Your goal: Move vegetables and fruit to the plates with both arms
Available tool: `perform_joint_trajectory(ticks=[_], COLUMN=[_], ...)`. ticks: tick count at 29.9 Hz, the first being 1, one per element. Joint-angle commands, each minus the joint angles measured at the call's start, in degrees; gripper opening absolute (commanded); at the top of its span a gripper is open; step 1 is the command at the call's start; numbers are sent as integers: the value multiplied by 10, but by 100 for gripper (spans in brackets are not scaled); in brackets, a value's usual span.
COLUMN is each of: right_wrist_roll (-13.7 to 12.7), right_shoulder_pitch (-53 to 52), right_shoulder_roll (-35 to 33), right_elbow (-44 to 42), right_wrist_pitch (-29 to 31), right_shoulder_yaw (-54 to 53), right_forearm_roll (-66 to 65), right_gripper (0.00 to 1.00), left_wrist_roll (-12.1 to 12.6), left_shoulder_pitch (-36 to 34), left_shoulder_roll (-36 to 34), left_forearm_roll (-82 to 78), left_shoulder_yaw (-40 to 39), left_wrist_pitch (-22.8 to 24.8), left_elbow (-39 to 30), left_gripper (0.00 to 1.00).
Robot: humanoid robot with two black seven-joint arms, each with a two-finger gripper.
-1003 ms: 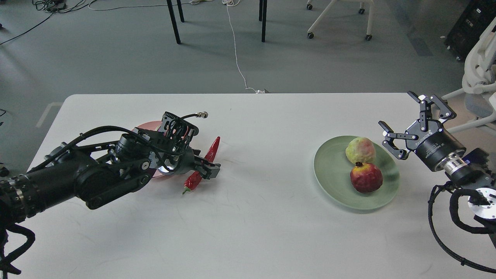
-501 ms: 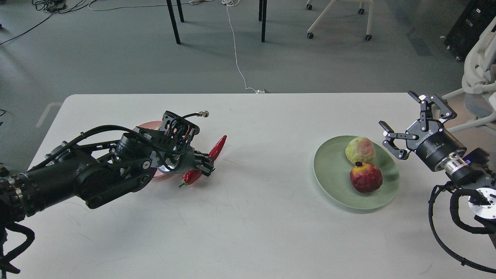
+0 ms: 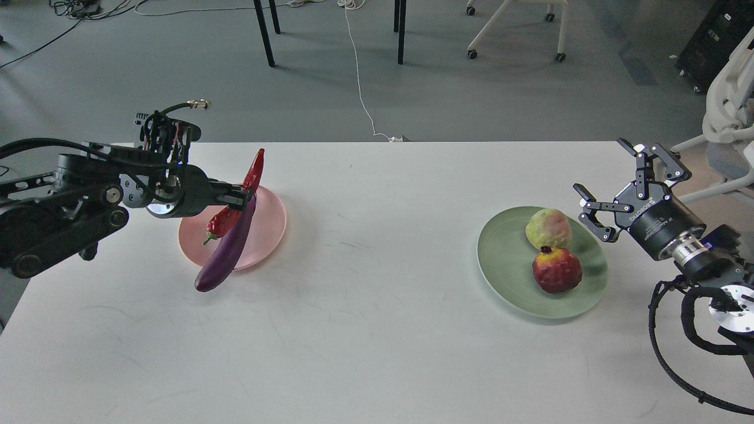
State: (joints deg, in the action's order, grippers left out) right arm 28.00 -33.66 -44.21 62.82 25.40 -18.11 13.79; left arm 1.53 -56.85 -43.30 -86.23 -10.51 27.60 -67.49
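Observation:
My left gripper (image 3: 238, 195) is shut on the red chili pepper (image 3: 252, 171) and holds it in the air over the salmon-pink plate (image 3: 268, 227). The chili tilts, its green stem end at the lower left. The purple eggplant (image 3: 227, 253) lies across that plate, its lower end hanging over the front rim. The yellow-green fruit (image 3: 547, 228) and the dark red pomegranate (image 3: 556, 270) sit on the pale green plate (image 3: 506, 265) at the right. My right gripper (image 3: 609, 191) is open and empty, just right of the yellow-green fruit.
The white table (image 3: 377, 330) ends at its far edge along the grey floor. Chair and table legs (image 3: 400, 32) and a white cable (image 3: 359, 82) are on the floor beyond. A white chair (image 3: 727, 118) stands by the table's right corner.
My left gripper closed on the chili, lifted it off the table and carried it back and left over the pink plate, uncovering the eggplant. The right arm has barely moved.

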Motion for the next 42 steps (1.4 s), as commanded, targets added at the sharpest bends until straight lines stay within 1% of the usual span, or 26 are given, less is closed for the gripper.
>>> perform_joint_trajectory(ticks=[1, 2, 3, 4, 8, 9, 13, 16, 18, 21, 24, 26, 27, 28, 30, 31, 32, 34, 36, 39, 42], right_wrist_roll=[0, 0, 0, 0, 0, 0, 0, 0, 0, 0, 0, 0, 0, 0, 0, 0, 0, 0, 0, 0, 0], right_shoulder_pitch=[0, 0, 0, 0, 0, 0, 0, -6, -11, -26, -35, -37, -37, -37, -38, -38, -38, -37, -38, -38, -36], right_shoulder_roll=[0, 0, 0, 0, -1, -1, 0, -1, -1, 0, 2, 9, 12, 14, 15, 15, 16, 19, 31, 41, 44], right_elbow=[0, 0, 0, 0, 0, 0, 0, 1, 1, 0, 1, 0, 1, 1, 3, 2, 2, -2, -2, -2, -5], right_wrist_pitch=[0, 0, 0, 0, 0, 0, 0, 0, 0, -1, -2, -3, -3, 0, 1, 2, 3, 4, 4, 3, 2], right_shoulder_yaw=[1, 1, 1, 1, 1, 1, 1, 1, 1, 2, 2, 2, 3, 4, 7, 7, 5, -1, -7, -8, -13], right_forearm_roll=[0, 0, 0, 0, 0, 0, 0, 0, -1, -2, -2, -2, -2, -2, -5, -8, -9, -9, -9, -9, -9], right_gripper=[97, 97, 97, 97, 97, 97, 97, 97, 97, 97, 98, 98, 98, 98, 98, 98, 98, 99, 99, 99, 99], left_wrist_roll=[-1, -1, -1, -1, -1, -1, -5, -13, -15, -22, -28, -29, -35, -45, -85, -95, -100, -100, -101, -102, -102], left_shoulder_pitch=[23, 33, 40, 46, 47, 47, 39, 40, 48, 76, 90, 96, 101, 107, 136, 160, 193, 241, 284, 333, 365], left_shoulder_roll=[-13, -13, -12, -12, -10, -9, -6, 0, 9, 32, 65, 83, 96, 106, 137, 152, 171, 202, 226, 245, 262], left_forearm_roll=[5, 5, 5, 5, 8, 10, 19, 78, 154, 295, 416, 465, 489, 506, 527, 528, 527, 527, 527, 524, 514], left_shoulder_yaw=[2, 2, 1, 0, 1, 1, -11, -71, -118, -154, -173, -175, -177, -182, -228, -261, -304, -365, -405, -444, -478], left_wrist_pitch=[-10, -12, -17, -22, -40, -40, -47, -61, -74, -115, -181, -221, -240, -251, -265, -266, -264, -258, -245, -206, -178], left_elbow=[24, 33, 41, 46, 47, 46, 46, 34, 17, 2, -2, -3, -3, -2, -2, -1, 0, 0, 0, 4, 4], left_gripper=[25, 28, 34, 45, 94, 99, 100, 100, 100, 100, 100, 100, 100, 100, 99, 99, 99, 99, 100, 100, 100])
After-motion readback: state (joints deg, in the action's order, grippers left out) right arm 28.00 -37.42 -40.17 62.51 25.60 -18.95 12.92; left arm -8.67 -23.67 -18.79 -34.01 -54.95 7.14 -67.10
